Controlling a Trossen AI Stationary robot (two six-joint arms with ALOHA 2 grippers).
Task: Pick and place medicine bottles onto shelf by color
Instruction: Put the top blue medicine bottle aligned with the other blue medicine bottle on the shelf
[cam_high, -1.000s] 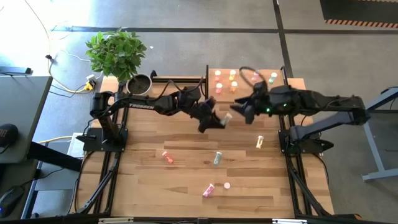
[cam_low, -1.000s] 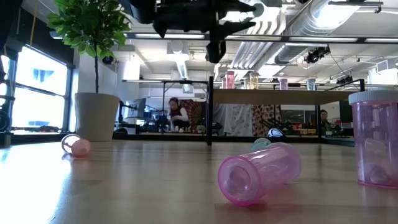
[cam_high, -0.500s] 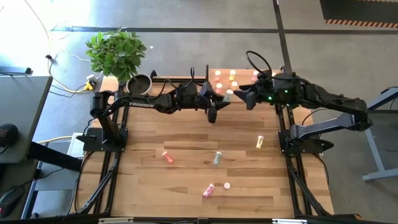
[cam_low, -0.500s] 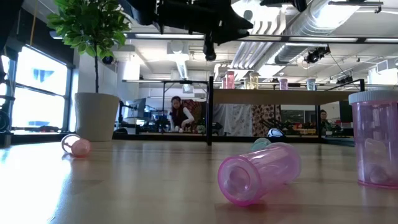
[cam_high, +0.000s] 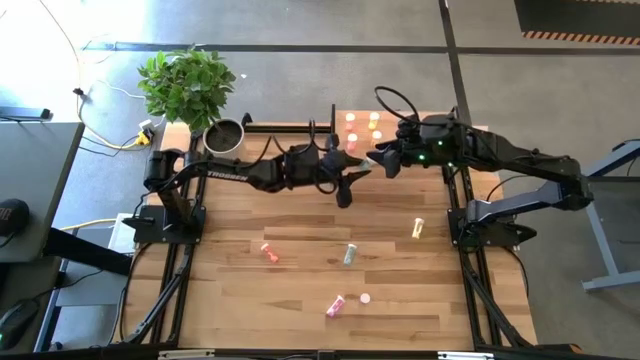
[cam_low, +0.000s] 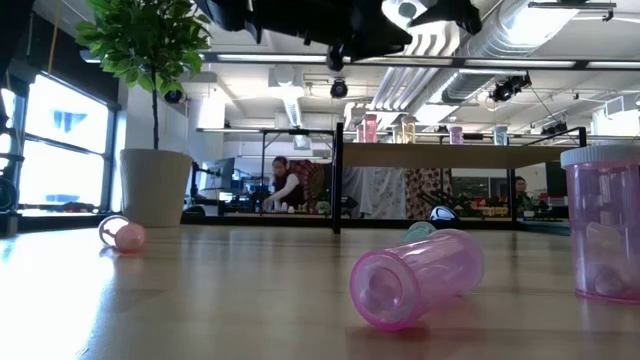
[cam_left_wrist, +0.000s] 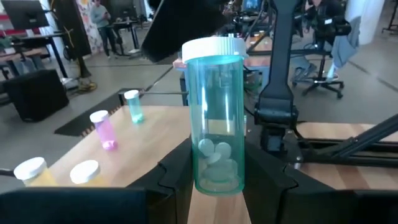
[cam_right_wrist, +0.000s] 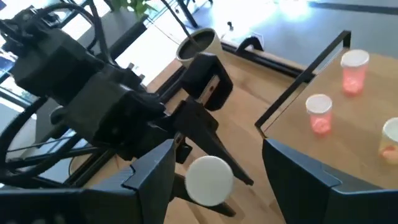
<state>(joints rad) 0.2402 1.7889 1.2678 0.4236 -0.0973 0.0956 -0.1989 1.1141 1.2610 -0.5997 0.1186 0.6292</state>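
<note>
My left gripper (cam_high: 352, 172) is shut on a pale green medicine bottle (cam_left_wrist: 216, 118) with a white cap, high above the table's far middle. My right gripper (cam_right_wrist: 217, 180) is open, and its fingers stand on either side of that bottle's cap (cam_right_wrist: 208, 179); it also shows in the high view (cam_high: 378, 160). The light-wood shelf (cam_high: 460, 132) with its black upright panel (cam_high: 333, 125) stands at the far edge and carries several upright bottles. Pink (cam_high: 335, 305), green (cam_high: 349, 255), orange (cam_high: 268, 252) and yellow (cam_high: 418, 228) bottles lie on the tabletop. My left gripper pinches the green bottle's bottom end (cam_left_wrist: 217, 177) between its two fingers. The capped end sticks out past the fingertips toward my right gripper. The bottle is lifted clear of the table.
A potted plant (cam_high: 190, 90) stands at the far left corner. A white-capped pink bottle stands by the lying pink bottle. In the low view a pink bottle (cam_low: 415, 275) lies near the camera and another (cam_low: 605, 225) stands at the right.
My left gripper has carried the green bottle up and toward the table's far edge, near the shelf. My right gripper has also gone toward the far edge and then closed in on the bottle's cap from the right.
</note>
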